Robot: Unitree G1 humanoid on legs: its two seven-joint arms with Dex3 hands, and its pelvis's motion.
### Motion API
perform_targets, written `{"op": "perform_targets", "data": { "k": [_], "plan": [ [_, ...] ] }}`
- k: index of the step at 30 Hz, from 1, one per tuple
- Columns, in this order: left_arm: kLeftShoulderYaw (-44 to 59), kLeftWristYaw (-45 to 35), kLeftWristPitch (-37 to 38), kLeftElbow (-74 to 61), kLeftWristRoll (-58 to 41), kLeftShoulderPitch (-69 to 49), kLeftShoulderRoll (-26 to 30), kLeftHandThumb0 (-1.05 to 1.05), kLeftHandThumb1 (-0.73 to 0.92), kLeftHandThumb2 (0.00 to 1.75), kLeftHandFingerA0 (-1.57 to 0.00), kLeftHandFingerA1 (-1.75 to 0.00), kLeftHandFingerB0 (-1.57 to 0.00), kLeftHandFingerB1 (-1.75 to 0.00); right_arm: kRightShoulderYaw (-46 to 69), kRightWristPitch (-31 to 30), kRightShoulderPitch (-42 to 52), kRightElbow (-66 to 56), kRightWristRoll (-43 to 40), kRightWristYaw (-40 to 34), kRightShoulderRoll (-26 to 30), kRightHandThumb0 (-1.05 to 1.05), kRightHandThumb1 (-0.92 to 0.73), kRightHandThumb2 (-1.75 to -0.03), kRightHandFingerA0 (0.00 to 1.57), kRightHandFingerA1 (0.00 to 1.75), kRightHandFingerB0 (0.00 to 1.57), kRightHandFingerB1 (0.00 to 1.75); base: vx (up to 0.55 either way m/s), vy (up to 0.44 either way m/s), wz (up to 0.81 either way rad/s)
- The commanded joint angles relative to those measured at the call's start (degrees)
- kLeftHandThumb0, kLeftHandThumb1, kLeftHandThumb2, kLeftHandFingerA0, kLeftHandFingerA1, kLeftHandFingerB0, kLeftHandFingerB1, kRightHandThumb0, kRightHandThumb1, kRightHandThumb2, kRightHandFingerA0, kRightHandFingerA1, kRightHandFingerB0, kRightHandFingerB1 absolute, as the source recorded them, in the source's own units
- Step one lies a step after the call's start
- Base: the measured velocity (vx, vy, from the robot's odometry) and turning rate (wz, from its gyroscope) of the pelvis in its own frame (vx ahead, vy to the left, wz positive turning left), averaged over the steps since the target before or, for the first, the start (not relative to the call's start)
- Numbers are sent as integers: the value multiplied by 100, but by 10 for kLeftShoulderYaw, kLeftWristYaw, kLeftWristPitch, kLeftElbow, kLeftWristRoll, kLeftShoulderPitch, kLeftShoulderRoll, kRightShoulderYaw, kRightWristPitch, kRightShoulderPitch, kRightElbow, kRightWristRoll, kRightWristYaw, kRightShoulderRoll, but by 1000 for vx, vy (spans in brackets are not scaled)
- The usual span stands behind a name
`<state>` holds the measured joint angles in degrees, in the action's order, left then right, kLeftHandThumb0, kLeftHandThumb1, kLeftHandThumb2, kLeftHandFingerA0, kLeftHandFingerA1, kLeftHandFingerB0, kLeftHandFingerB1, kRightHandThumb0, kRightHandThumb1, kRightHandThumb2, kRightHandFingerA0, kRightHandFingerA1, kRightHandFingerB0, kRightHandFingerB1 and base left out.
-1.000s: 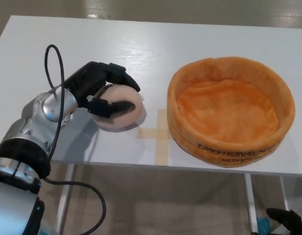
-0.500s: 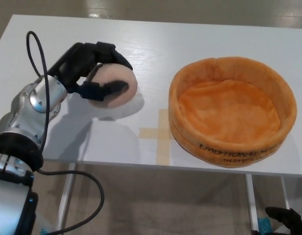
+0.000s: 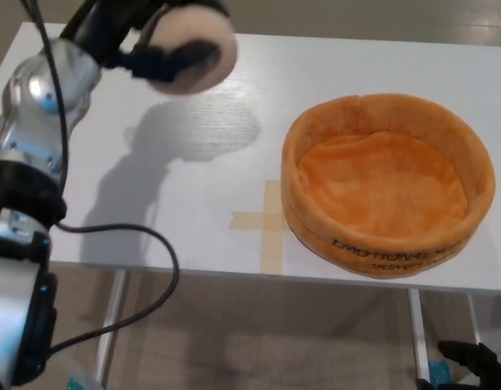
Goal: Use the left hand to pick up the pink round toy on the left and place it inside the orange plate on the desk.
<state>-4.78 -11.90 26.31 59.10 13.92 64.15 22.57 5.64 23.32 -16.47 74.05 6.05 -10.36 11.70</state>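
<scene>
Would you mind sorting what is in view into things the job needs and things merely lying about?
Needed for the job:
- left hand, shut on the toy
- pink round toy, lifted off the desk
- orange plate, empty

Just lying about:
- tape cross on the desk
- right hand, low beside the desk

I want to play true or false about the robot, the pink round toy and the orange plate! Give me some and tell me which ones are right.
1. The left hand holds the pink round toy. True.
2. The pink round toy is lying on the white desk. False: it is up in the air, and its shadow falls on the desk below it.
3. The orange plate has nothing inside it. True.
4. The toy is right above the plate. False: it is off to the plate's left.
5. Tan tape makes a cross beside the plate. True.
</scene>
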Motion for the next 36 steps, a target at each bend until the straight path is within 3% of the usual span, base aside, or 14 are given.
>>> {"op": "perform_targets", "data": {
  "k": [1, 5, 8, 13, 14, 28, 29, 30, 31, 32, 33, 36],
  "plan": [
    [-9, -26, -12, -60, -18, 11, -40, -17, 70, 76, -93, -120, -89, -78, -4, -13, -2, 4, 4, 2, 1, -46, -39, -70, 44, 87, 33, 77, 0, 0, 0],
    [-17, -29, -11, -84, -21, 4, -69, -13, 67, 77, -93, -121, -90, -79, -3, -14, -2, 4, 2, 2, -1, -45, -39, -70, 46, 88, 34, 77, 0, 0, 0],
    [-43, -29, -28, -115, -11, -5, -119, -10, 68, 77, -89, -136, -89, -83, -7, -11, 0, 5, 5, 1, -3, -48, -40, -71, 47, 89, 36, 78, 0, 0, 0],
    [-78, -17, -37, -127, 14, -11, -155, -8, 68, 79, -86, -132, -88, -84, 0, -15, -2, 6, -4, 7, -4, -46, -40, -71, 48, 90, 37, 79, 0, 0, 0],
    [-85, -12, -37, -125, 19, -11, -162, -7, 67, 80, -83, -144, -88, -88, 0, -16, -2, 6, -5, 9, -4, -47, -41, -70, 47, 89, 36, 78, 0, 0, 0],
    [-129, -7, -55, -71, 42, -10, -201, -9, 69, 77, -84, -146, -90, -83, -2, -19, -4, 5, -3, 12, -6, -44, -41, -71, 47, 86, 37, 77, 0, 0, 0],
    [-131, -17, -68, -59, 40, -12, -204, -8, 71, 61, -91, -115, -80, -54, -1, -18, -4, 6, -3, 12, -7, -44, -40, -71, 47, 90, 37, 81, 0, 0, 0],
    [-132, -20, -72, -56, 40, -12, -205, -8, 71, 61, -91, -115, -80, -54, -1, -18, -4, 6, -3, 12, -7, -44, -40, -71, 47, 90, 37, 81, 0, 0, 0],
    [-147, -39, -83, -60, 52, -16, -197, -33, 52, 56, -47, -44, -32, -31, -3, -17, -1, 5, -1, 10, -7, -45, -41, -71, 45, 88, 35, 79, 0, 0, 0],
    [-151, -44, -86, -61, 56, -17, -195, -33, 52, 56, -47, -44, -32, -31, -3, -17, 0, 5, 0, 9, -6, -45, -41, -71, 45, 88, 35, 79, 0, 0, 0],
    [-169, -59, -98, -63, 72, -12, -188, -63, 41, 75, -3, -28, -7, -21, -4, -15, 1, 5, 1, 6, -6, -47, -41, -70, 39, 83, 29, 74, 0, 0, 0],
    [-200, -79, -118, -68, 98, -6, -177, -67, 41, 79, 0, -17, -1, -16, -6, -14, 3, 6, 4, 0, -6, -47, -41, -70, 35, 81, 26, 73, 0, 0, 0]
  ]
}}
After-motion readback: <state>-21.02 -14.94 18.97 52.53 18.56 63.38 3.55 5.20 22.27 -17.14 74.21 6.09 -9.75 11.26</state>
